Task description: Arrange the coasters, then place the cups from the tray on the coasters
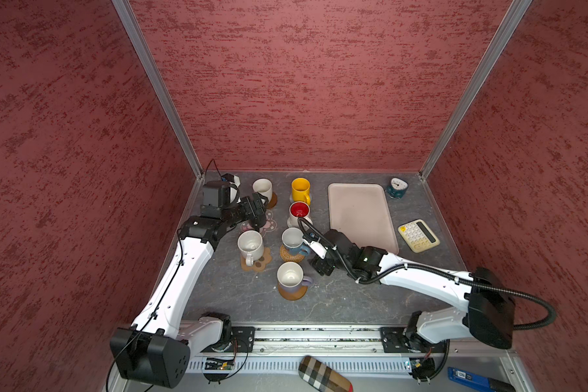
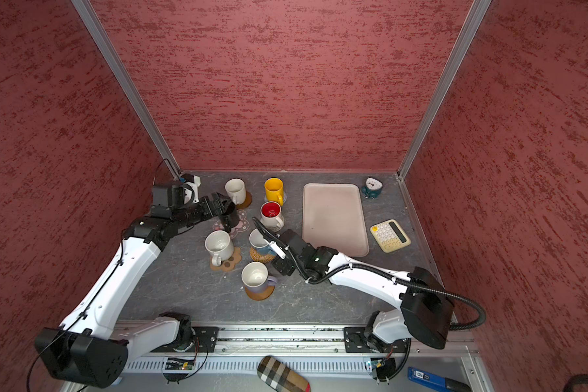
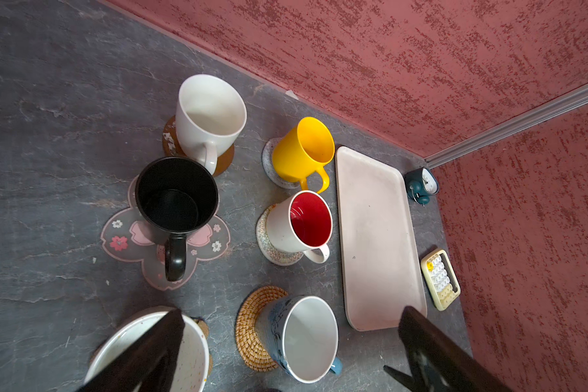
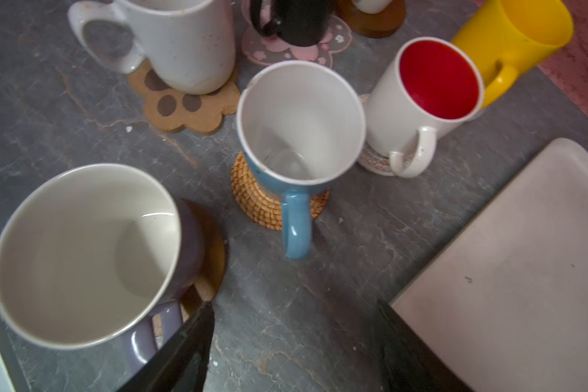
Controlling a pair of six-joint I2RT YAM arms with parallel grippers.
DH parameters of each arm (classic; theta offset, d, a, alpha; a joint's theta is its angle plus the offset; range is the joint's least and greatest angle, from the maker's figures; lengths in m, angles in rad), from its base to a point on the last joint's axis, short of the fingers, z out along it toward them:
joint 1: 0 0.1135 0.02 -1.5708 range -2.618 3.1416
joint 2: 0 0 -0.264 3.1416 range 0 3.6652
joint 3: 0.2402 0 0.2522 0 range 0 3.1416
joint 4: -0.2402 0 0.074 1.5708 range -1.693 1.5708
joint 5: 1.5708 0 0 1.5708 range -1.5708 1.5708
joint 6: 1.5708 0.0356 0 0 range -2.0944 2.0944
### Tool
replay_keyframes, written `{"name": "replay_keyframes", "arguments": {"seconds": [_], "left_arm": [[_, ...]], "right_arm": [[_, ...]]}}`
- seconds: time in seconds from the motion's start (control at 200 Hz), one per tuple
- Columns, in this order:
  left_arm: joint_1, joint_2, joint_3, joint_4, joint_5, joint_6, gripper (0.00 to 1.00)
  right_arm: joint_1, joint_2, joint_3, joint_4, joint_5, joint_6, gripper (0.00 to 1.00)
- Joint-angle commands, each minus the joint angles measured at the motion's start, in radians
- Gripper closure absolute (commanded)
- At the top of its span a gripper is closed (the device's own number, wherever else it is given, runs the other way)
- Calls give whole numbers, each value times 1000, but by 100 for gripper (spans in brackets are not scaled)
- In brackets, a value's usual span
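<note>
Seven mugs (image 2: 235, 190) (image 2: 273, 190) (image 2: 271, 214) (image 2: 228, 217) (image 2: 219, 245) (image 2: 258, 239) (image 2: 256, 276), seven coasters (image 2: 247, 200) (image 3: 268, 162) (image 3: 263, 237) (image 2: 242, 217) (image 2: 232, 264) (image 2: 259, 257) (image 2: 260, 295), one tray (image 2: 333, 217), one alarm clock (image 2: 372, 187), one calculator (image 2: 390, 235), two robot arms (image 2: 116, 281) (image 2: 363, 275).

We see three walls (image 1: 319, 85) of mottled red textured panel, joined by pale aluminium corner strips (image 1: 160, 88), enclosing a dark grey, veined tabletop (image 1: 238, 292) under soft, even light.

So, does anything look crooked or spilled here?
Nothing is spilled, tipped or broken, and the tray is bare. One small thing: the white mug sits toward one end of the paw coaster, so the toe pads stick out beside it.
</note>
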Motion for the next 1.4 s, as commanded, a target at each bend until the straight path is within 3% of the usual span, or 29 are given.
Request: {"name": "replay_keyframes", "arguments": {"seconds": [0.0,0.175,0.371,0.456,0.541,0.721,0.827,0.982,1.137,1.398], "left_arm": [[23,29,61,-34,-40,42,0],[97,89,106,-23,-76,44,1],[158,96,3,194,-122,45,1],[159,95,-71,320,-160,90,0],[159,116,-129,438,-129,177,1],[173,205,-122,446,-227,253,1],[192,230,-172,544,-283,291,0],[271,248,-247,672,-228,287,1],[315,281,-361,869,-177,309,0],[327,325,-423,941,-102,365,0]], "right_arm": [[-52,-48,38,72,69,44,22],[-176,-92,28,128,107,86,15],[-343,-137,-38,279,135,123,2],[-406,-140,-87,371,148,123,1],[-465,-122,-115,444,148,130,1],[-570,-50,-136,554,210,160,1],[-626,-29,-202,712,237,151,1],[-691,-1,-342,1000,275,81,1],[-749,39,-474,1278,242,16,1],[-816,-12,-500,1247,221,91,1]]}}
